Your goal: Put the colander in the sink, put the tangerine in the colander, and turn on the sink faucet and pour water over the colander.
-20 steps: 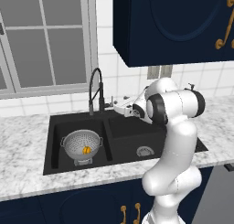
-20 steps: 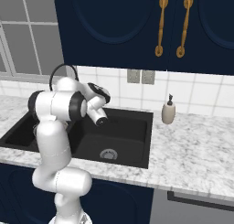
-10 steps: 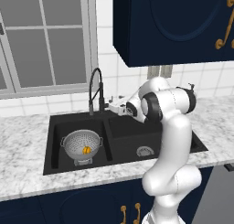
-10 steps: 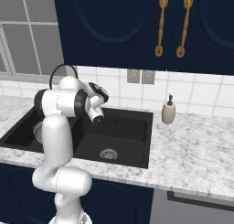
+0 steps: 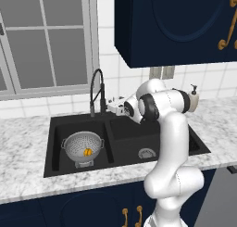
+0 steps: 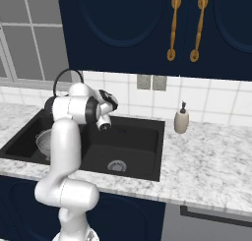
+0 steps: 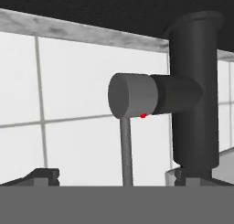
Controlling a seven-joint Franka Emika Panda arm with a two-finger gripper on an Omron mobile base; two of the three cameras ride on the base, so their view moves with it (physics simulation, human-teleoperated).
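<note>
The colander (image 5: 83, 148) sits upright in the left basin of the black double sink (image 5: 60, 124), its open mouth facing up and its two loop handles lying along the left-right line. The tangerine (image 5: 87, 152) rests inside it, a little right of the bowl's middle. In the right base view only a sliver of the colander (image 6: 43, 142) shows past the arm, and the fruit is hidden there.

The sink faucet (image 5: 97, 92) stands at the far rim of the sink, just behind the centre divider. Its long axis is upright, and the spring-coiled neck arches over so the spout points down toward the basins. The gripper (image 5: 115, 107) hangs just right of the faucet's base, pointing left at it, with the jaws standing wide apart and nothing between them. Whether a fingertip touches the tap cannot be told from the left base view.

The hand view adds the close detail: the faucet (image 7: 194, 95) column stands upright on the right, and a short round lever hub (image 7: 132, 96) juts sideways from it to the left, with a small red dot on its underside and a thin rod dropping from it. White wall tiles lie behind.

The right base view shows the right basin's silver drain (image 6: 116, 166) and a beige soap dispenser (image 6: 181, 119) on the marble counter (image 6: 211, 156), well right of the sink. The gripper (image 6: 105, 122) there is hidden behind the arm.
</note>
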